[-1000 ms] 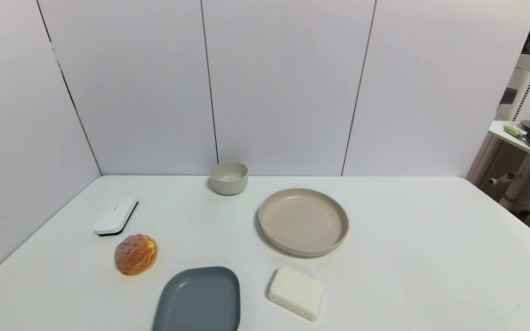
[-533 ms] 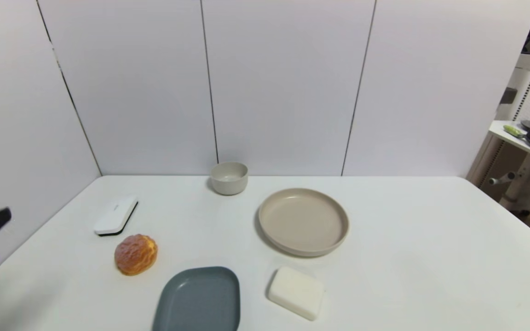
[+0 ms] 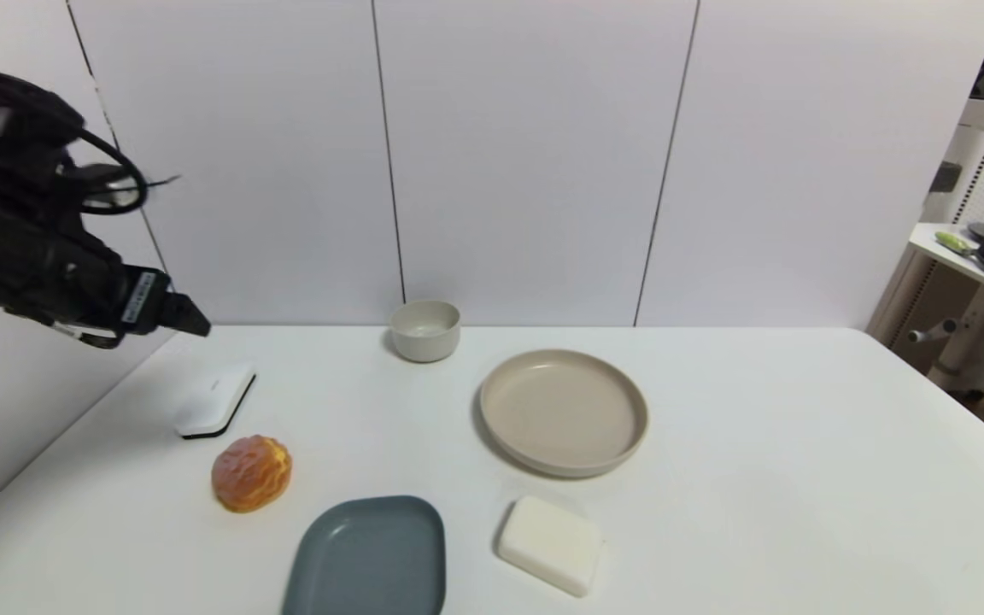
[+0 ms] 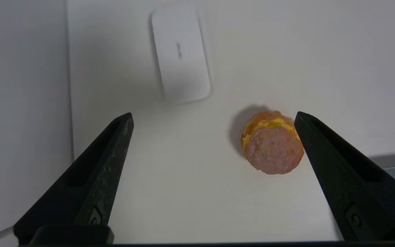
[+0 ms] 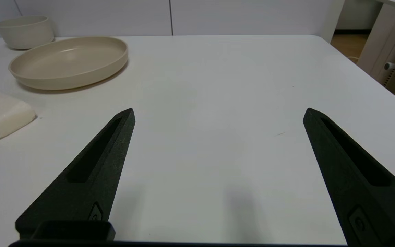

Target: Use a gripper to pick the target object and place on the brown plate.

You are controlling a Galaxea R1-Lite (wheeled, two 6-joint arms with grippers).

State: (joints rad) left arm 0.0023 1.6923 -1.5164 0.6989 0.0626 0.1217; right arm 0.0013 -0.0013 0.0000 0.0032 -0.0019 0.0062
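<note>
The flat white block with a thin black base (image 3: 215, 400) lies on the table at the left; it also shows in the left wrist view (image 4: 180, 55). The brown plate (image 3: 564, 412) sits empty right of the middle and shows in the right wrist view (image 5: 69, 61). My left gripper (image 3: 189, 323) hangs high at the far left, above and a little left of the white block, open and empty (image 4: 213, 116). My right gripper (image 5: 219, 111) is out of the head view; it is open and empty over bare table, right of the plate.
An orange-brown bun (image 3: 252, 472) lies just in front of the white block. A grey-blue tray (image 3: 368, 557) and a cream soap-like block (image 3: 550, 543) sit at the front. A small beige bowl (image 3: 425, 330) stands at the back wall. Walls close the left and back.
My left arm has come up into the head view from the left edge and risen to above the white block. The objects on the table have not moved.
</note>
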